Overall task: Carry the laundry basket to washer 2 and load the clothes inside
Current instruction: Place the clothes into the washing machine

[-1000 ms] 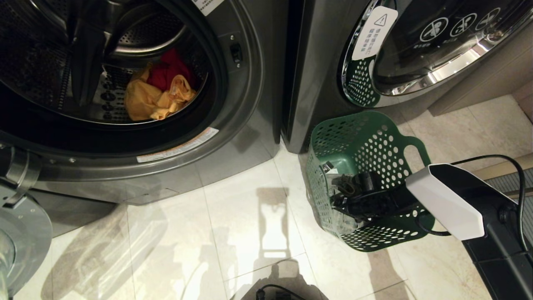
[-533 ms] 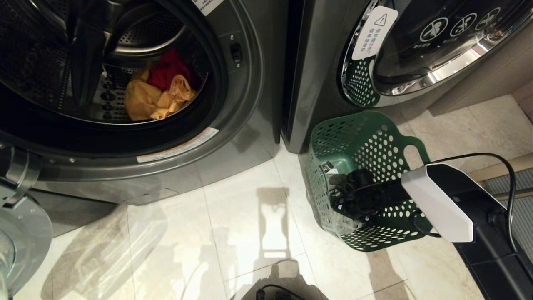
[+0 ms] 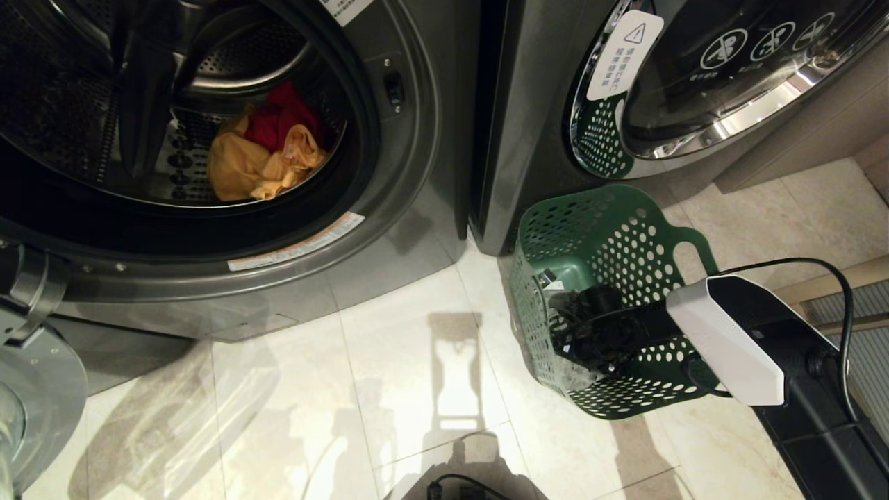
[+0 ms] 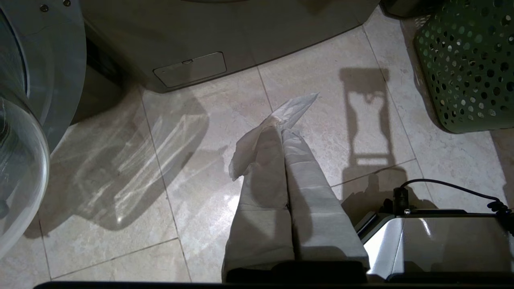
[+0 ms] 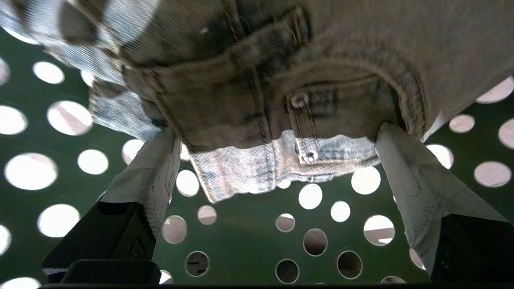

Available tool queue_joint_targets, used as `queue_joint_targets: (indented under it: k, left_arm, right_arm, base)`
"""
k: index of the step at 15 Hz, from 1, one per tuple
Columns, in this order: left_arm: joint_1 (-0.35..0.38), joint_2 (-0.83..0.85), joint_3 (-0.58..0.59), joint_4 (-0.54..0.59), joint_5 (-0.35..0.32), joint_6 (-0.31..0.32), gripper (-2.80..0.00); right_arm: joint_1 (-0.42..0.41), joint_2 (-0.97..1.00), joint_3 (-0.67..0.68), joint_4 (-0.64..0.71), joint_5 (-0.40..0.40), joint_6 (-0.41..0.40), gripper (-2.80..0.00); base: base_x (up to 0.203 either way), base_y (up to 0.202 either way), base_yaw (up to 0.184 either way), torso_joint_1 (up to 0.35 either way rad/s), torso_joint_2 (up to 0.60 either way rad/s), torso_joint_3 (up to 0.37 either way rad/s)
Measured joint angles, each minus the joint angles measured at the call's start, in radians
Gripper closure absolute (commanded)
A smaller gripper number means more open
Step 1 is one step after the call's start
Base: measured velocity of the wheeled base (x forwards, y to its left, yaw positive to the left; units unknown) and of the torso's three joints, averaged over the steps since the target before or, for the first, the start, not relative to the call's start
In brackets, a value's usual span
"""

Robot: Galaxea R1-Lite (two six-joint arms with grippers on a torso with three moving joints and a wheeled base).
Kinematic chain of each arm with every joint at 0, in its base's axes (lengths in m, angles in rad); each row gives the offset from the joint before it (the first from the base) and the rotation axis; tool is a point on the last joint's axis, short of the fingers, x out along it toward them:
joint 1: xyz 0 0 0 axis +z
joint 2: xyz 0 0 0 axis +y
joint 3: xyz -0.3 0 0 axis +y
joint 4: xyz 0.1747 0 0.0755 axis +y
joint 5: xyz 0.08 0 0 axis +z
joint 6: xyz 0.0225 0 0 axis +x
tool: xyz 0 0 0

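Right now reaching into dark green perforated plastic laundry basket (image 3: 611, 236) with right gripper (image 5: 277, 160), fingers (image 5: 405, 160) spread wide around faded denim jeans (image 5: 257, 80); left gripper (image 4: 283, 132) pinched closed, parked over floor.

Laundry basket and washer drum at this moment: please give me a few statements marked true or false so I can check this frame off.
1. The laundry basket stands on the floor beside the open washer. True.
2. The right gripper is shut on the denim garment. False: its jaws stand wide open on either side of the denim, not yet clamped.
3. Yellow clothes and red clothes already lie in the open drum. True.
4. The left gripper is reaching into the basket. False: it hangs shut over the floor tiles, away from the basket.
5. The basket is empty. False: denim lies inside it.
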Motion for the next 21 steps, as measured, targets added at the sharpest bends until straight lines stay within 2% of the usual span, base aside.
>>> queue_joint_targets:
  k: [16, 21]
  left_arm:
    - [0.000, 0.000, 0.000, -0.001, 0.000, -0.001, 0.00]
    - [0.000, 0.000, 0.000, -0.001, 0.000, -0.001, 0.00]
  right_arm:
    - [-0.001, 0.015, -0.017, 0.018, 0.023, 0.033, -2.80]
    - [-0.001, 0.018, -0.020, 0.018, 0.025, 0.065, -2.80]
  base:
    - [0.000, 0.000, 0.000, 0.000, 0.00, 0.000]
    - [0.000, 0.000, 0.000, 0.000, 0.00, 0.000]
